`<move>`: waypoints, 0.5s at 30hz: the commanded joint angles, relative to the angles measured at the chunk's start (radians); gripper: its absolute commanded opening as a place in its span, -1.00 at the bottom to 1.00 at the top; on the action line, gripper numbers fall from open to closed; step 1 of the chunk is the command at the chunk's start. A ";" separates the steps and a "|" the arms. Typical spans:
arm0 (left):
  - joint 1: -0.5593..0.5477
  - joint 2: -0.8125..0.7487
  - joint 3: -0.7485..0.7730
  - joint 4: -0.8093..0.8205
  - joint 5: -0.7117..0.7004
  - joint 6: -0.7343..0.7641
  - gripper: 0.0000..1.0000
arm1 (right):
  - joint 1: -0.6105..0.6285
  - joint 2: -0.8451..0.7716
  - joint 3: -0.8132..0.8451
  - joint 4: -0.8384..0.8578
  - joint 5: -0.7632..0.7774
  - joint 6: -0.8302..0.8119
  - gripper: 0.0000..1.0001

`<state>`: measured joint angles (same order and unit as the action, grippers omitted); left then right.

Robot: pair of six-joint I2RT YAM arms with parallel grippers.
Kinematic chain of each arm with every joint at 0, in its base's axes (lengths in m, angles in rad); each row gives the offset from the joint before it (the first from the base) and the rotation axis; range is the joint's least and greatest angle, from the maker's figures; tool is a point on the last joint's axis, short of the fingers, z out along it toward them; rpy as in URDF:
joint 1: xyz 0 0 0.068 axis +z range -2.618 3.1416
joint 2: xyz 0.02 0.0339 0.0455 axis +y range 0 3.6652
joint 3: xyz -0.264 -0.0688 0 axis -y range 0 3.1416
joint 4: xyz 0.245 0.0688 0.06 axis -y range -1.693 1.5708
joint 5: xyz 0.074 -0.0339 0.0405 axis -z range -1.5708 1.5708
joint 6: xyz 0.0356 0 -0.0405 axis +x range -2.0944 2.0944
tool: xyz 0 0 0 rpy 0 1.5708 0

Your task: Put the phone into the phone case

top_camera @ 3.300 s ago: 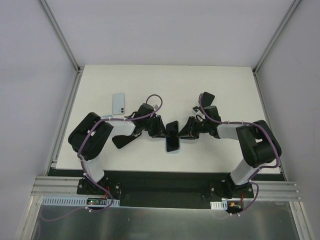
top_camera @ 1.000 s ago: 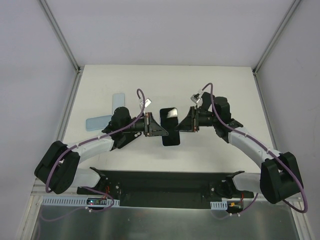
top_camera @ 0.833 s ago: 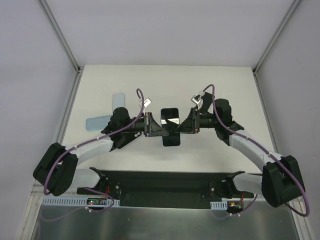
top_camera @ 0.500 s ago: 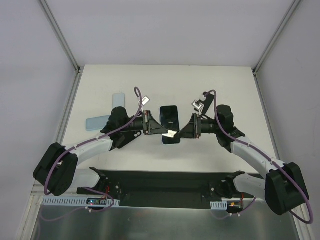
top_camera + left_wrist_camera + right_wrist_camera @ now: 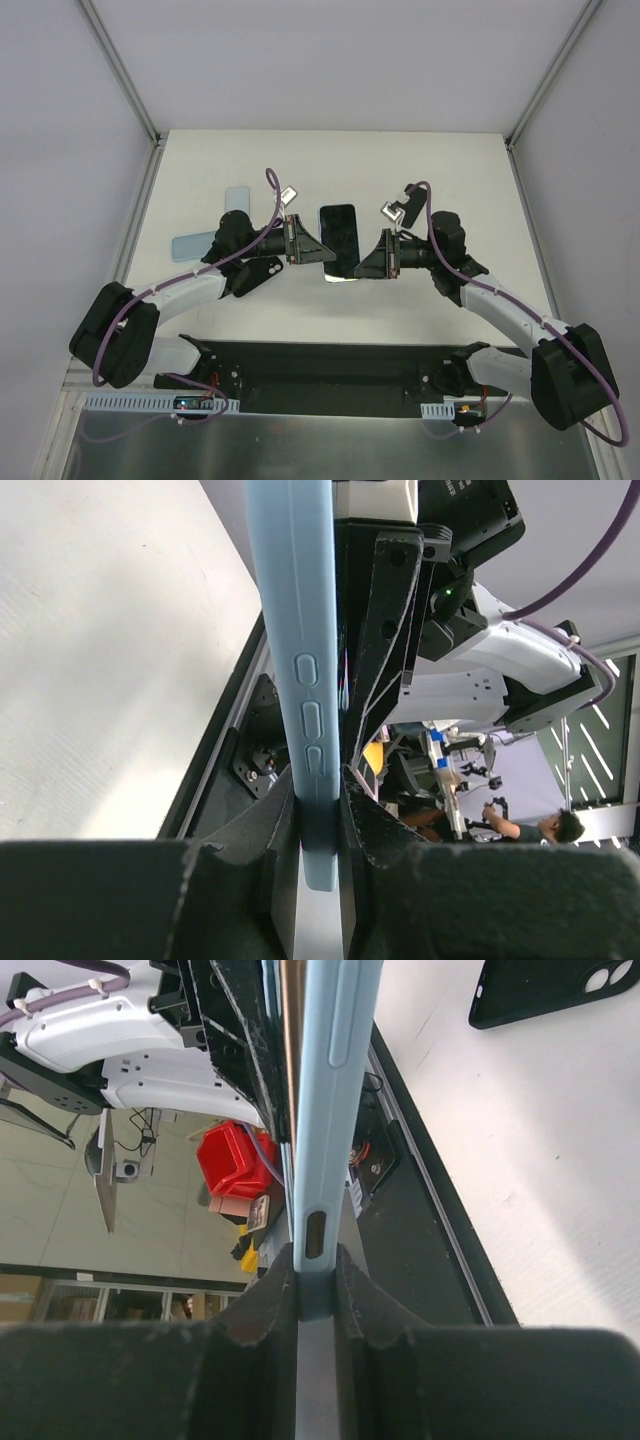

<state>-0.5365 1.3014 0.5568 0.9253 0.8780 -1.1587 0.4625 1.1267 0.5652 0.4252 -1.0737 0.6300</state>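
The left gripper (image 5: 319, 816) and right gripper (image 5: 315, 1272) each clamped an opposite edge of the light blue phone case (image 5: 298, 630), held raised over the middle of the table (image 5: 450, 170). The dark-screened phone (image 5: 338, 233) sat against the case, between the two arms

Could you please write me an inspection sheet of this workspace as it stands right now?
Surface: white matte table, no spills seen.
Job's things: black-screened phone against the light blue phone case, held between both grippers; full seating cannot be told.
Clutter: two pale blue flat slabs at left; black phone case lying flat.
Grippers: left gripper and right gripper clamped on opposite case edges.
Cables: purple cables looped along the arms.
Surroundings: grey enclosure walls.
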 commanded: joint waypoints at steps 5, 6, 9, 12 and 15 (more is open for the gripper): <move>0.010 -0.066 0.092 -0.216 -0.045 0.261 -1.00 | 0.011 0.041 0.036 0.075 -0.017 0.109 -0.87; 0.010 -0.071 0.097 -0.239 -0.043 0.269 -1.00 | 0.011 0.045 0.039 0.075 -0.015 0.122 -0.81; 0.010 -0.076 0.098 -0.247 -0.021 0.278 -1.00 | 0.011 0.022 0.048 0.069 0.000 0.113 -0.33; 0.010 -0.082 0.094 -0.246 0.021 0.278 -1.00 | 0.011 -0.016 0.087 -0.058 0.038 0.019 0.10; 0.012 -0.103 0.083 -0.250 0.048 0.275 -1.00 | 0.011 -0.054 0.156 -0.316 0.128 -0.165 0.36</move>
<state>-0.5346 1.2541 0.6151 0.6437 0.8757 -0.9436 0.4702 1.1461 0.6037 0.3168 -1.0283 0.6388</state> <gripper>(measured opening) 0.148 0.624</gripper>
